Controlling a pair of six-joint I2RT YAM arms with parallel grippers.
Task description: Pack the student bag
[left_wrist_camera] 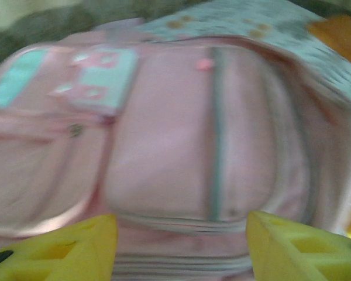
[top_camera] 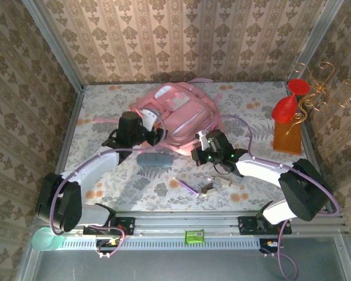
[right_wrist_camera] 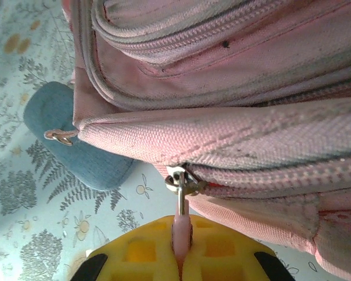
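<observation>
The pink student bag (top_camera: 178,114) lies flat at the back middle of the table. My left gripper (top_camera: 156,130) hovers at the bag's left front pocket. In the blurred left wrist view its yellow fingers (left_wrist_camera: 85,246) stand well apart, open, with only the bag's fabric (left_wrist_camera: 175,152) behind them. My right gripper (top_camera: 202,142) is at the bag's near right corner. It is shut on the pink zipper pull (right_wrist_camera: 181,225), which hangs from a metal slider (right_wrist_camera: 178,178) on the bag's side seam (right_wrist_camera: 251,140).
A blue pouch (top_camera: 154,159) lies just in front of the bag, also visible as a blue pouch (right_wrist_camera: 76,140) from the right wrist. A purple pen (top_camera: 187,186) and small keys (top_camera: 208,188) lie nearer. A red ornament on an orange block (top_camera: 288,137) stands at the right.
</observation>
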